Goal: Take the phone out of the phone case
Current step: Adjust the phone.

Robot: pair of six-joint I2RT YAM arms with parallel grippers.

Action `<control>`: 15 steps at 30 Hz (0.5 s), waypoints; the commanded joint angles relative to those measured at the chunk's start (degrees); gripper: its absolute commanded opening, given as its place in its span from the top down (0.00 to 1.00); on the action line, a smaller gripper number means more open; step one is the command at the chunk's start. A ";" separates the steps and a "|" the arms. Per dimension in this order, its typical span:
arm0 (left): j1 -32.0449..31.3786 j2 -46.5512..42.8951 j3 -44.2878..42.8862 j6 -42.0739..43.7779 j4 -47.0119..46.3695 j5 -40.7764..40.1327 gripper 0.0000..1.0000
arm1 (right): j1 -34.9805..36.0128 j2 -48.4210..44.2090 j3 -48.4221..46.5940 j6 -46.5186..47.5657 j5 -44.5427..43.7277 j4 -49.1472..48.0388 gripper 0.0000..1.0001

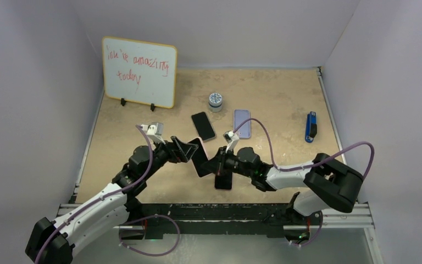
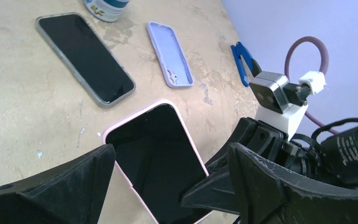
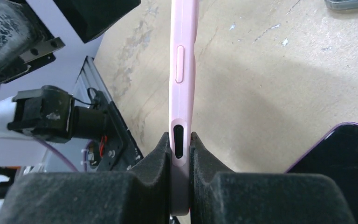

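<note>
Table (image 1: 286,93): a pale, speckled top with both arms reaching in to meet near its middle.
Whiteboard (image 1: 139,71): propped upright at the far left on two small black feet. The red handwriting looks like "you're amazing today", though the first word is scrawled.
Right gripper (image 3: 181,140): pinched tight on one end of the pink phone case (image 3: 182,56), one pad on each face, just at a slot in the case's edge.
Left gripper (image 2: 170,156): fingers spread wide just short of the case, not yet around it. Neither finger (image 2: 74,179) touches the case yet.
Phone (image 2: 154,158): still seated in the pink case with its dark screen showing, held by the right gripper.
Grey-cased phone (image 2: 85,56): flat on the table beyond them, screen up.
Purple-rimmed phone (image 1: 223,180): lying flat just below the right gripper.
Lilac case (image 2: 169,54): empty, hollow side up, beside the grey-cased phone.
Blue tool (image 1: 310,126): blue and black, well off to the right. I can't make out what it is.
Tub (image 1: 215,101): small and round, behind the two flat pieces, with print too small to read.
</note>
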State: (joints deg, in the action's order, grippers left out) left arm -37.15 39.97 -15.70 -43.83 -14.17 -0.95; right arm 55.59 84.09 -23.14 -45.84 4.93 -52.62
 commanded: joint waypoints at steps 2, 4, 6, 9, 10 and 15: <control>0.71 0.14 0.82 4.96 -7.63 7.86 0.07 | -3.28 -7.83 2.12 0.69 7.26 -9.70 1.00; 1.13 0.31 1.00 4.99 -9.42 10.44 0.07 | -4.96 -10.04 3.30 0.27 9.19 -10.98 1.00; 1.20 0.65 1.06 4.82 -11.65 12.69 0.07 | -6.13 -12.14 4.14 0.06 11.24 -12.03 1.00; 1.32 1.25 1.03 3.95 -13.95 15.35 0.08 | -6.70 -14.87 4.33 0.47 13.60 -12.37 1.00; 1.31 1.58 1.03 3.48 -14.82 16.51 0.09 | -6.65 -15.59 4.33 0.42 14.28 -12.60 1.00; 1.34 3.83 2.08 0.88 -22.64 23.23 0.20 | -6.88 -17.27 5.29 -1.49 17.70 -17.50 1.00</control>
State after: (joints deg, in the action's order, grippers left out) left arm -36.07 42.50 -14.98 -41.34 -26.89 14.96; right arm 48.84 68.84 -18.28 -45.91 17.47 -59.24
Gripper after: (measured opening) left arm 0.838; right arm 0.134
